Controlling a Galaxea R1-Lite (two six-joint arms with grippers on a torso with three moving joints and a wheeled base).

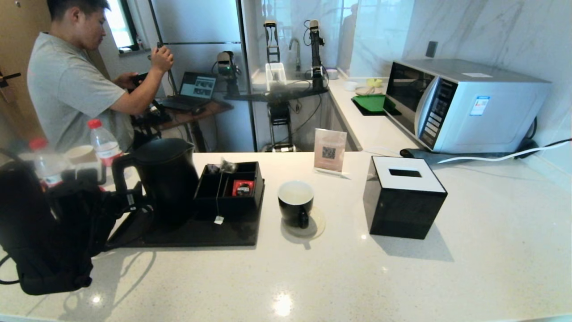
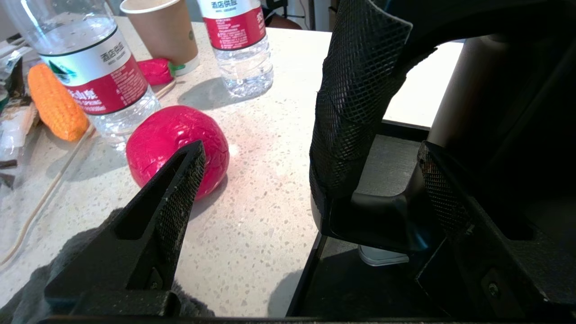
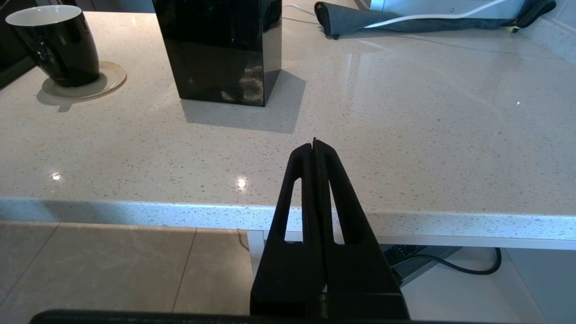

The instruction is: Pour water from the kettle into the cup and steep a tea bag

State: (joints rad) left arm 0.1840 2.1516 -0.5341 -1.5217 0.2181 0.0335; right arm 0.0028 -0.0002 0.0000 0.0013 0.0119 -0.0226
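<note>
The tall black kettle (image 1: 167,179) stands on a black tray (image 1: 192,237) at the counter's left. My left gripper (image 2: 310,180) is open, and the kettle's loop handle (image 2: 360,99) stands between its fingers without being clamped. In the head view that gripper (image 1: 130,199) sits at the handle (image 1: 119,176). The black cup (image 1: 296,201), white inside, rests on a coaster right of the tray. The tea bag (image 1: 228,166) lies on a black organiser box (image 1: 230,190), its string hanging down to a tag (image 1: 218,219). My right gripper (image 3: 315,145) is shut and empty by the counter's front edge, far from the cup (image 3: 56,45).
A black tissue box (image 1: 404,197) stands right of the cup, and a microwave (image 1: 464,105) at the back right. Left of the kettle are water bottles (image 2: 90,67), a paper cup (image 2: 162,31) and a red ball (image 2: 177,148). A person stands at the far left.
</note>
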